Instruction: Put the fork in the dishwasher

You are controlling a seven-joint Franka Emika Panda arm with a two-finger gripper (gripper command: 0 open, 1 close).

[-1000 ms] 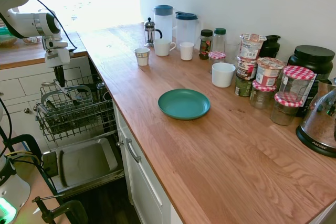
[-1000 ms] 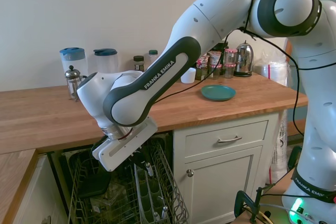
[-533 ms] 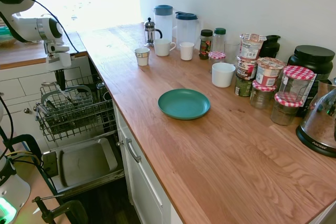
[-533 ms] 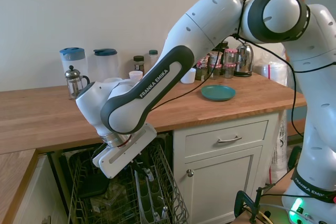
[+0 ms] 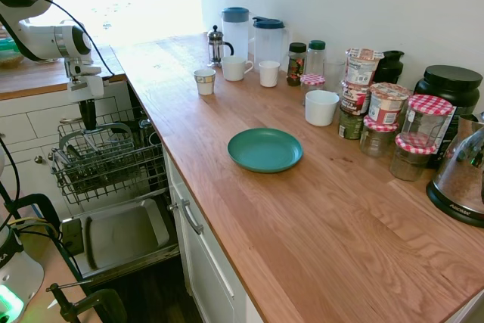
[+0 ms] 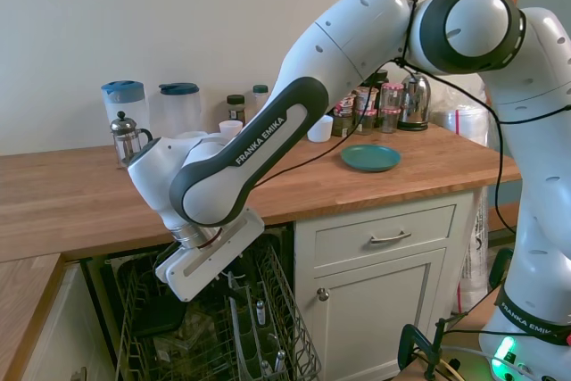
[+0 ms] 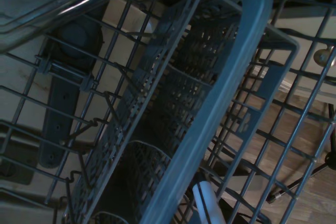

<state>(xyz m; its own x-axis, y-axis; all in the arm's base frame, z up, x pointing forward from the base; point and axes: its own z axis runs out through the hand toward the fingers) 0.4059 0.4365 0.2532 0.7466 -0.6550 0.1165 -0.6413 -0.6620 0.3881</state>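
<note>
**Robot gripper above the open dishwasher rack, countertop crowded beside it**

A long wooden countertop runs beside the open dishwasher; a round teal plate lies alone near the counter's middle, nothing resting on it; beyond the plate, toward the wall, stand a white cup, jars with red checked lids, stacked tubs and a dark canister; further along the wall stand two clear jugs with blue lids, a small French press and three small cups; white cabinet drawers with metal handles sit under the counter, just beside the dishwasher.

The dishwasher's door is dropped flat, its grey steel lining facing up; the grey wire rack is pulled out over the door; a grey mesh cutlery basket with a looped handle stands in the rack and fills the wrist view, with wire tines around it.

The gripper hangs over the rack's far edge, fingers pointing down; from the second exterior view it sits just above the basket; the arm hides the fingers there but in the other view they are close together; I cannot tell whether they hold anything.

A slim metal handle stands upright in the basket below the gripper; this looks like the fork, though its tines are hidden.
</note>
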